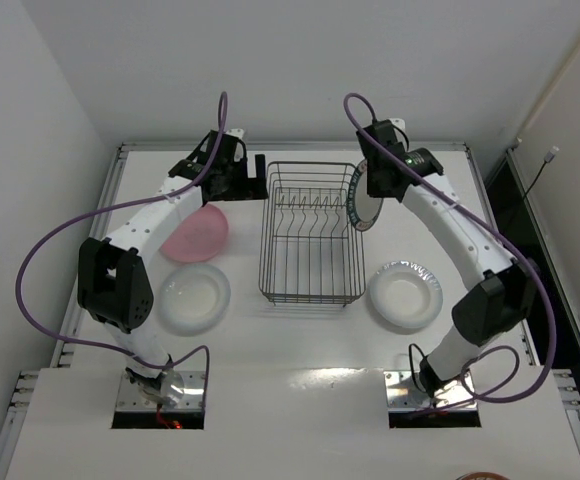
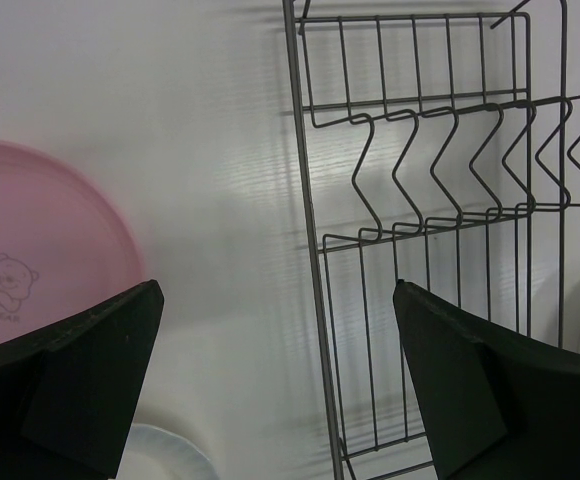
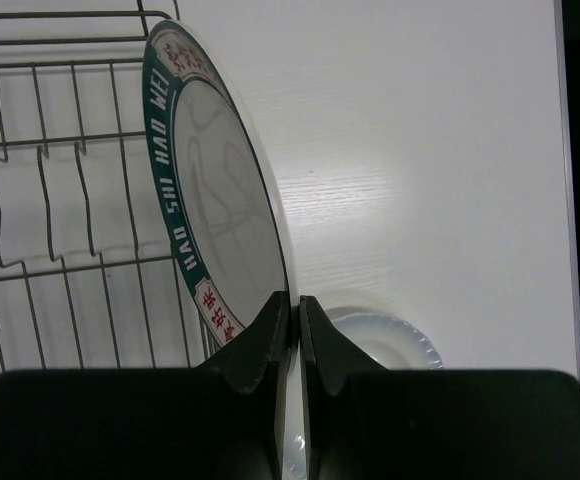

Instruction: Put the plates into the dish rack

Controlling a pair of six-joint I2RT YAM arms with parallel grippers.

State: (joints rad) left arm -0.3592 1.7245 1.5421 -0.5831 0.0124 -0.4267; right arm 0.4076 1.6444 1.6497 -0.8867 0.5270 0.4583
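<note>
Four round, shallow plates show. The right hand (image 3: 290, 305) is pinched tight on the upper rim of the teal-rimmed plate (image 3: 220, 190), holding it upright on edge at the far right corner of the dish rack (image 1: 310, 235). Whether its edge sits inside the wire I cannot tell. The plate's face is glossy white, and its dark teal band carries pale lettering and small panels with red marks.

The rack is a rectangular basket of thin dark wire, with a row of bent, zigzag prongs rising from its floor. The left hand (image 2: 276, 290) hangs spread wide above the bench (image 1: 300, 350), beside the rack's left wall, its blunt matte black fingers (image 2: 90, 380) gripping nothing.

The pink plate (image 1: 196, 235) lies left of the rack, smooth, with a faint bear outline printed on it. The first whitish plate (image 1: 195, 298), translucent, lies flat just beside it, nearer the arm bases. The second whitish plate (image 1: 404, 295), its rim faintly ribbed, lies right of the rack. The bench is white with a slight grain.
</note>
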